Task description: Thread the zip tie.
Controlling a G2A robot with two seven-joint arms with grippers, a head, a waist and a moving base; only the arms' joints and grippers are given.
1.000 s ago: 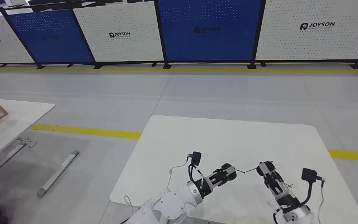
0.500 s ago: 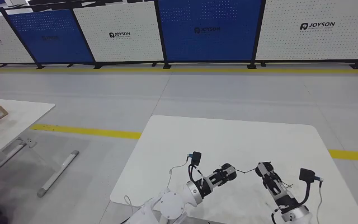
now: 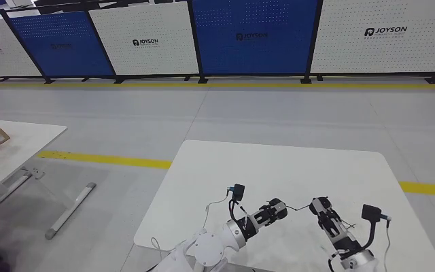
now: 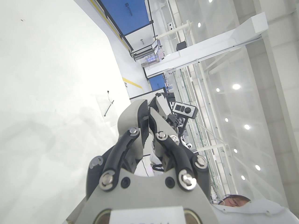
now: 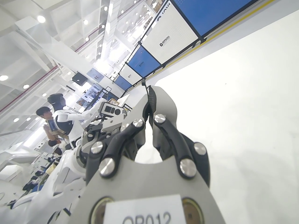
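Found open passage over the far and middle stretch of the white table [image 3: 285, 166] and out toward both of its side edges, well apart from either arm. Met the tight spot at the near edge, between the left gripper [image 3: 283, 209] and right gripper [image 3: 315, 204], set tip to tip and both pinched closed, with the thin zip tie [image 3: 298, 206] strung across the narrow gap and barring any way straight through. Noted one low obstacle besides, a small spare tie [image 4: 108, 104] lying flat on the tabletop near the right gripper.
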